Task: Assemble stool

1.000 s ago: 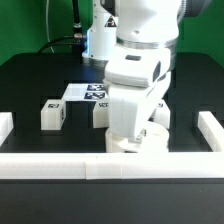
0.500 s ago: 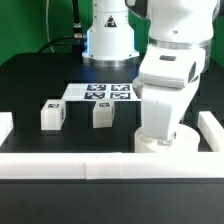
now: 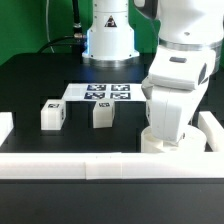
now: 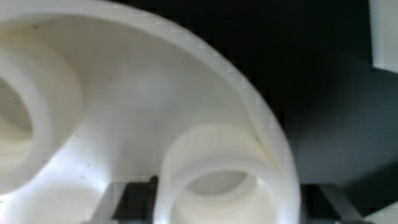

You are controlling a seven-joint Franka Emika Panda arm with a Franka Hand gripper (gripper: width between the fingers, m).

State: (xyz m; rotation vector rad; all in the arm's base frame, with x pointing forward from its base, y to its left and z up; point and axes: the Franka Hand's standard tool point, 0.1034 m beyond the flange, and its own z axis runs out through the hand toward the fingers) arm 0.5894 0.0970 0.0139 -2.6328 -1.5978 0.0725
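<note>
The white ring-shaped seat (image 4: 125, 110) fills the wrist view, with a round socket (image 4: 222, 190) between the dark fingers (image 4: 139, 196). My gripper (image 4: 231, 196) is shut on the seat's rim. In the exterior view the gripper (image 3: 166, 132) is low at the right, just behind the front rail, and the seat (image 3: 152, 141) shows under it. Two blocky white legs with tags stand on the table, one (image 3: 52, 115) at the left and one (image 3: 102, 115) in the middle. A third leg is hidden.
The marker board (image 3: 100, 93) lies behind the two legs. A long white rail (image 3: 70, 166) runs along the front, with short rails at the left (image 3: 5, 127) and right (image 3: 211, 128). The arm's base (image 3: 110, 40) stands at the back.
The arm has swung from the middle to the exterior view's right, carrying the seat along the front rail. The middle leg is now uncovered. The two legs have not moved.
</note>
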